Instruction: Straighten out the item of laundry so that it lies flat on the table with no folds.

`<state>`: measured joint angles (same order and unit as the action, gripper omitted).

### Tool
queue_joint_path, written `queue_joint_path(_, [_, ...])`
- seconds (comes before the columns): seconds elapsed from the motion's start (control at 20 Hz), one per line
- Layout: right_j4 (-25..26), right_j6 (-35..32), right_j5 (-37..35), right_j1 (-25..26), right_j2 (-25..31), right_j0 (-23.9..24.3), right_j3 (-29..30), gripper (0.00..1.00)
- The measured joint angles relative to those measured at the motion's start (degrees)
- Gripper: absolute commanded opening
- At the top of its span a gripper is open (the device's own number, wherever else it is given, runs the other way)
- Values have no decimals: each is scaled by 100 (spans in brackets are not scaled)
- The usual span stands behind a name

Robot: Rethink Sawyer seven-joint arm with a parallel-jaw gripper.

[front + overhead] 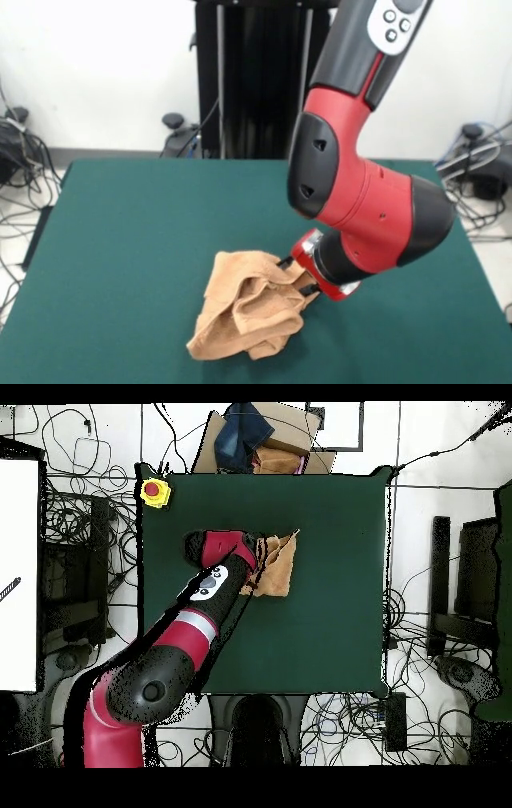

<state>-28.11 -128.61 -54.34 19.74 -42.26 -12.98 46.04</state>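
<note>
The light orange-tan towel lies crumpled in a heap with several folds on the dark green table, near its middle. My gripper is low at the towel's right side, and its two black fingertips hold a bunched fold of the towel's edge between them. In the overhead view the towel lies right beside the arm's end, one corner pointing up the picture, on the table. The arm's wrist hides the gripper there. No tag shows.
A yellow box with a red button sits at one table corner. A cardboard box with dark cloth stands beyond the table's edge. Cables cover the floor around the table. The black pedestal stands behind it.
</note>
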Motion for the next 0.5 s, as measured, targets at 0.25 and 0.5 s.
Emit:
queue_joint_path(0.25, [21,0,2,-11,12,1,1,100])
queue_joint_path(0.5, [168,0,5,-147,190,-6,82,100])
